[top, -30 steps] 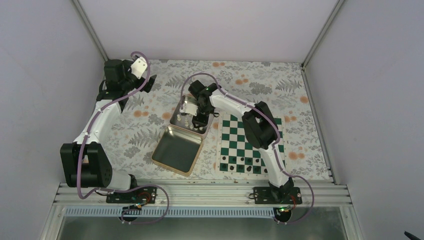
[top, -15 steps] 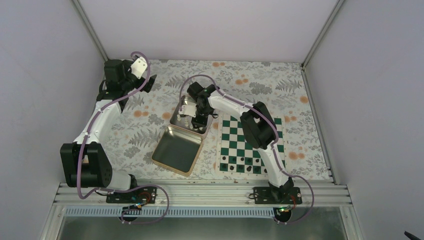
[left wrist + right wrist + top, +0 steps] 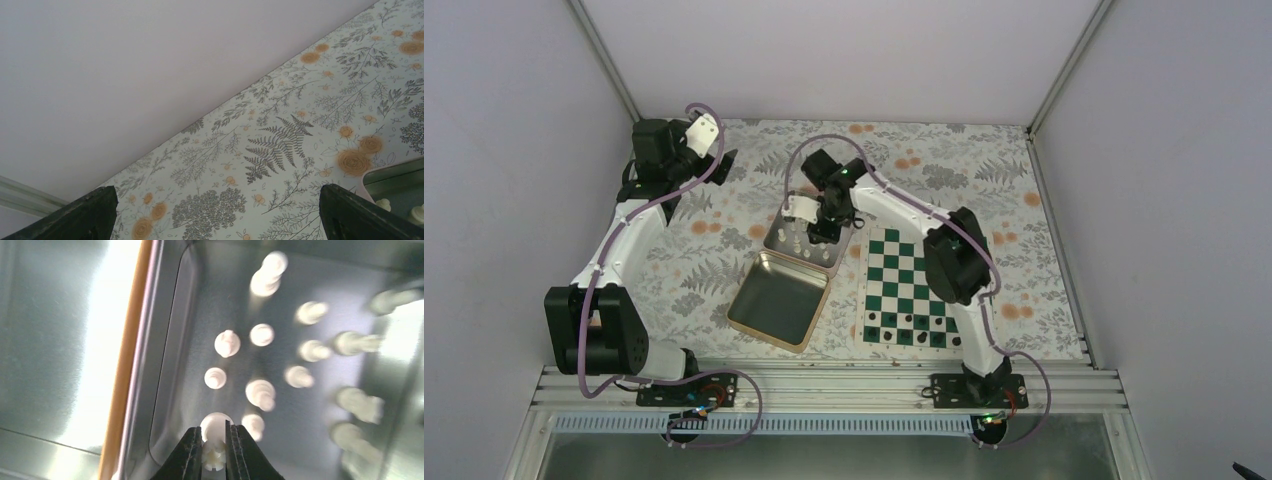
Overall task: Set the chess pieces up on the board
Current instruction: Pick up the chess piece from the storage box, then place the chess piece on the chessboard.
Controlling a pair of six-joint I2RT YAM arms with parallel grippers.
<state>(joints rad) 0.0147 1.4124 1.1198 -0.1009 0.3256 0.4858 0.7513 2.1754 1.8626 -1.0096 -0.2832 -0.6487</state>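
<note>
Several cream-white chess pieces [image 3: 262,335] stand in the silver hinged tin [image 3: 804,262]; a few show in the top view [image 3: 796,240]. My right gripper [image 3: 214,437] hangs over the tin's far half [image 3: 824,232], shut on a cream-white piece with a notched top [image 3: 213,452], held above the tin floor. The green and white board [image 3: 919,290] lies right of the tin, with small dark pieces [image 3: 916,321] along its near rows. My left gripper [image 3: 714,150] is open and empty at the far left; its dark fingertips [image 3: 350,212] frame bare cloth.
The tin's open lid [image 3: 779,298] lies nearer the arms, left of the board. The floral tablecloth [image 3: 724,230] covers the table. Grey walls close in at the back and sides. The tin's rim [image 3: 395,172] shows at the lower right of the left wrist view.
My right gripper has risen slightly over the tin with the piece between its fingers, and its wrist has shifted toward the back. The left arm has not moved.
</note>
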